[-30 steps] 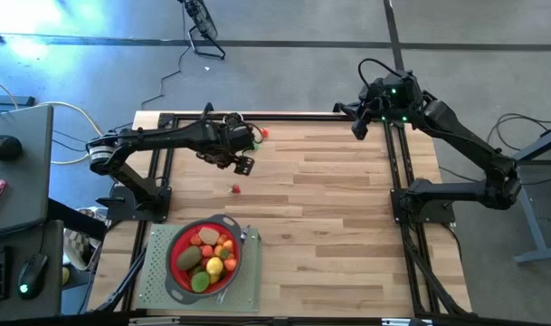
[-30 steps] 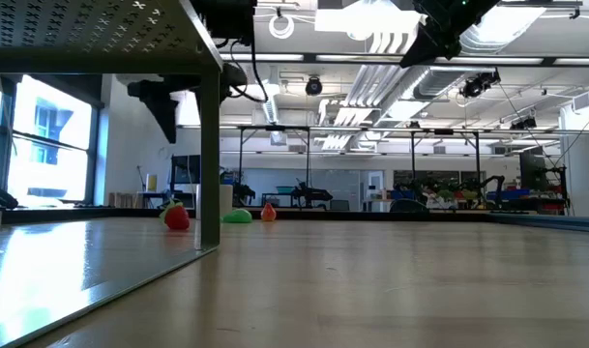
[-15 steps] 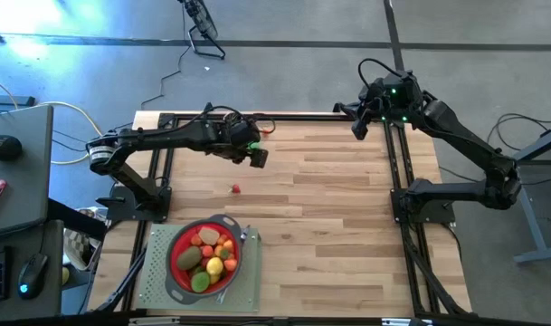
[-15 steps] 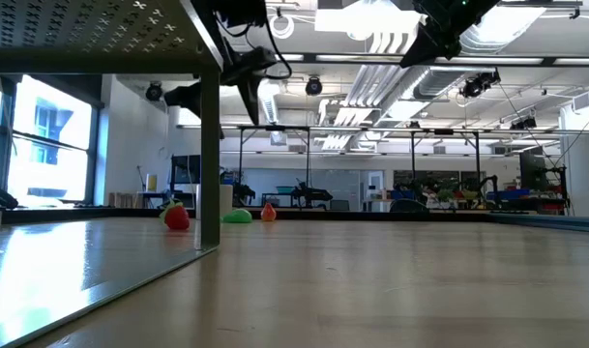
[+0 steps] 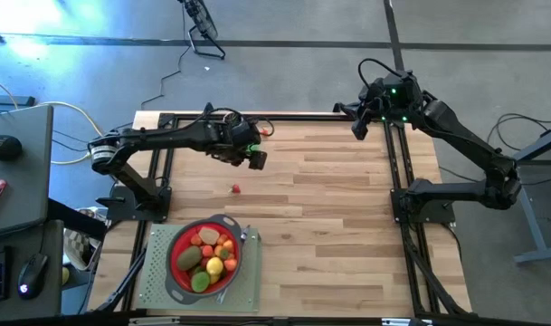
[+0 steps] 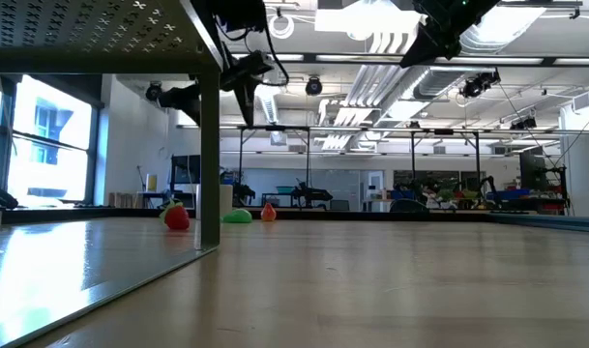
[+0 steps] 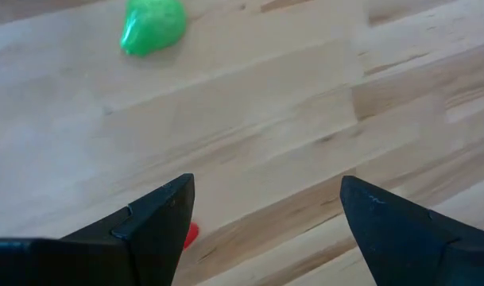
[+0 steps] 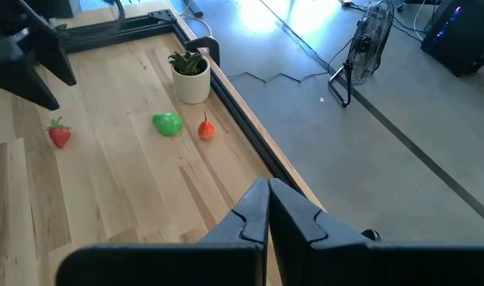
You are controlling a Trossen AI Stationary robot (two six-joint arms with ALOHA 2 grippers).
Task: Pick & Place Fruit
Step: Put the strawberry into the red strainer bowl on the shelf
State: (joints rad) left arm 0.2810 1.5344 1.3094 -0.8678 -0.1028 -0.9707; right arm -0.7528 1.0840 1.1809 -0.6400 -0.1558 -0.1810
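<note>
Item: wooden surface [image 5: 329, 208], two dark arms, toy fruit partly gathered.

Left pincer [image 5: 254, 159]: fingers spread wide, nothing between them, hanging above the far left part of the surface. In its wrist view the green fruit [image 7: 152, 25] lies ahead and a sliver of red shows by one finger [image 7: 158, 214].

Right pincer [image 8: 267, 208]: fingers pressed together, empty, parked aloft at the far right corner.

Loose fruit: a strawberry [image 8: 60, 133], the green piece and a small orange-red piece [image 8: 206, 128] sit on the bare wood near a little potted plant [image 8: 190, 75] by the far edge. One red piece [image 5: 235, 188] lies alone nearer the middle.

Gathered fruit: a mixed heap in the red strainer [image 5: 175, 264] on a raised grey-green metal stand at the near left.

Risks, as judged: the rounded toys could roll away if a finger clips one on descent; the plant stands close enough to the green and orange pieces to be knocked over.
</note>
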